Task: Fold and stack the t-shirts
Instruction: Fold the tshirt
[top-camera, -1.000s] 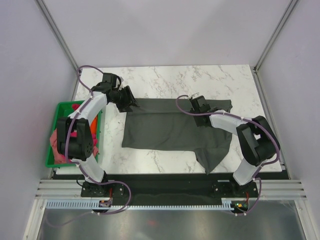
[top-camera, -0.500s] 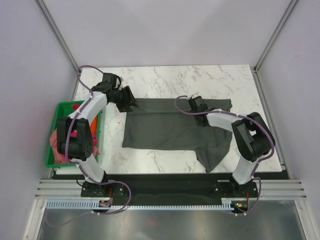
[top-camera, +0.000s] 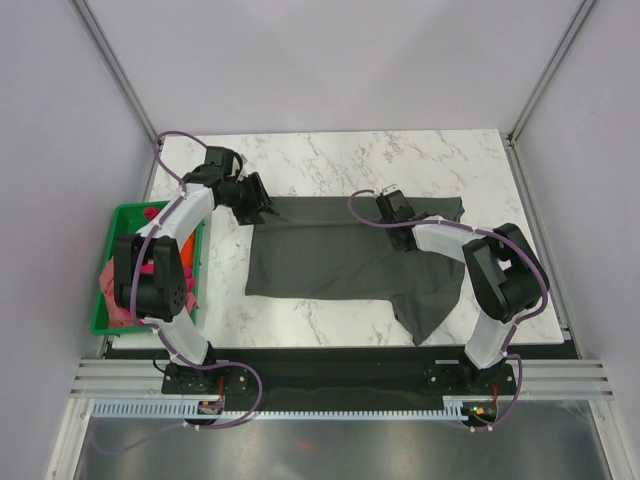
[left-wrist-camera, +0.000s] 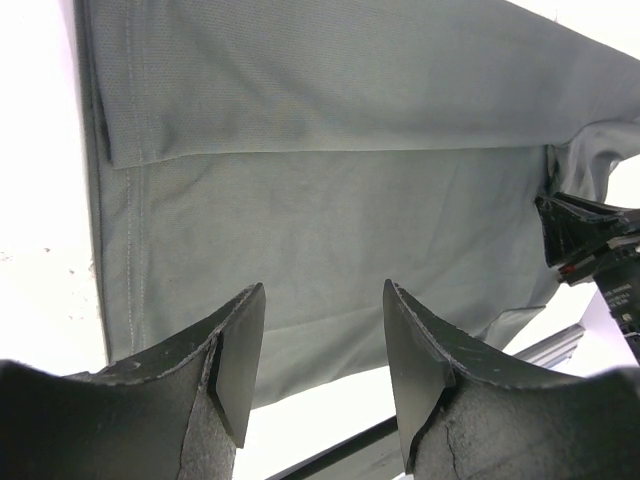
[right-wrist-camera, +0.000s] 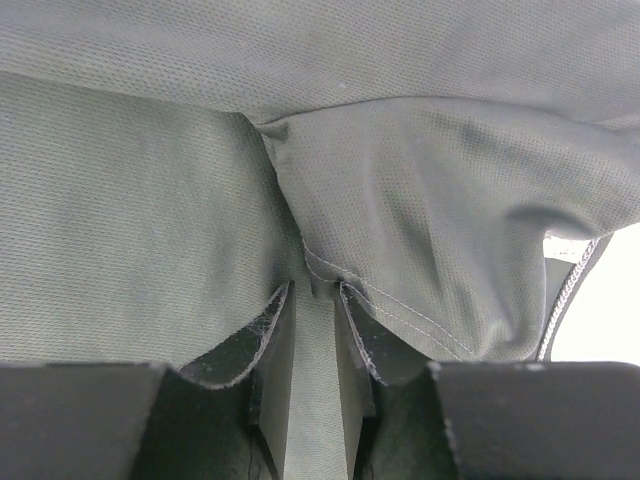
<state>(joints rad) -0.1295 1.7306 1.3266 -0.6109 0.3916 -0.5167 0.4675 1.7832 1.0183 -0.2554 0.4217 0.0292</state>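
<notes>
A dark charcoal t-shirt (top-camera: 330, 255) lies spread on the marble table, one flap reaching the front edge at the right. My left gripper (top-camera: 258, 205) hovers at the shirt's far left corner. In the left wrist view its jaws (left-wrist-camera: 323, 300) stand open with nothing between them and the shirt (left-wrist-camera: 330, 200) beyond. My right gripper (top-camera: 392, 208) is over the shirt, in front of its far edge, right of the middle. In the right wrist view its narrow jaws (right-wrist-camera: 315, 290) stand slightly open at a stitched hem fold of the shirt (right-wrist-camera: 150, 200). Pink cloth (top-camera: 110, 285) shows in the bin.
A green plastic bin (top-camera: 135, 207) stands off the table's left edge beside the left arm. White walls with metal posts close in the far side and both flanks. Bare marble (top-camera: 400, 160) stretches behind the shirt. The right arm (left-wrist-camera: 590, 240) shows in the left wrist view.
My right gripper has slid slightly left over the shirt. The left arm has stayed still.
</notes>
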